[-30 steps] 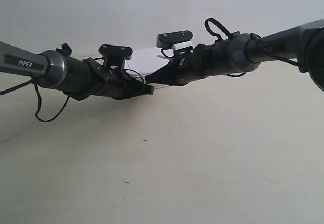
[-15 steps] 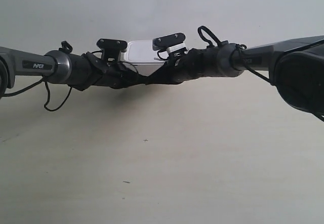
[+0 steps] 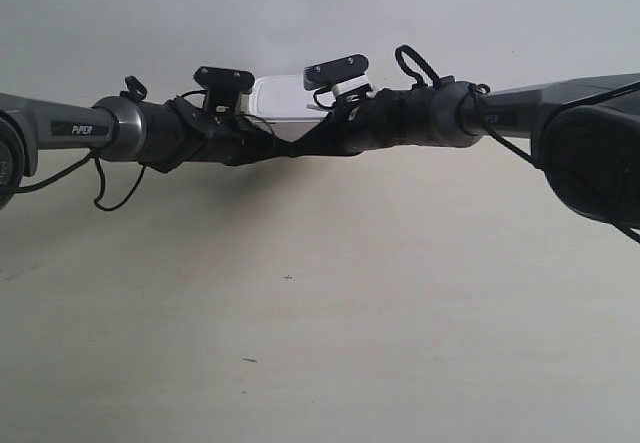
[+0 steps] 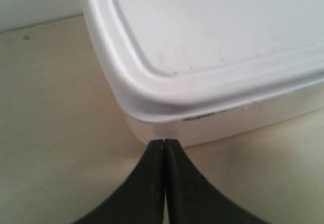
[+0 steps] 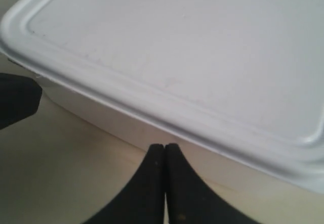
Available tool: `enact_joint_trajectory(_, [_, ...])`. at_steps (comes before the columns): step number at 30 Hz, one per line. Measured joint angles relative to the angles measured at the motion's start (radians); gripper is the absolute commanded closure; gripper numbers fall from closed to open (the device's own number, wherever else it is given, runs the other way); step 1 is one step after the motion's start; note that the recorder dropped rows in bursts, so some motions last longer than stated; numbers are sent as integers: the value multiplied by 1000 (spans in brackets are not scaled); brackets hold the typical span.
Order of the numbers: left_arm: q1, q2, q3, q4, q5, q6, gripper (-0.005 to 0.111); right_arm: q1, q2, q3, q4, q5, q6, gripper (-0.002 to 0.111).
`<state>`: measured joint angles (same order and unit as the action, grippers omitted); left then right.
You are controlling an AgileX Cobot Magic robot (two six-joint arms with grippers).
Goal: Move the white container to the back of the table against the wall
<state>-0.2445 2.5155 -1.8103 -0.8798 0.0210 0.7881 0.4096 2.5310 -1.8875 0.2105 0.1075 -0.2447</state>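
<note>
The white container is lying flat at the far end of the table, close to the wall, its long axis running left to right. The left gripper, fingers clenched together, is touching its corner. The right gripper, likewise clenched, is touching its near long side.

table front lies open; left gripper, right gripper and white container crowd the wall.
</note>
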Motion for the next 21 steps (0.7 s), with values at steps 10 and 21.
enact_joint_trajectory(10, [2, 2, -2, 8, 61, 2, 107, 0, 0, -2, 8, 64, -6, 108])
enact_joint_trajectory(21, [18, -102, 13, 192, 354, -121, 107, -28, -70, -2, -32, 346, -16, 108])
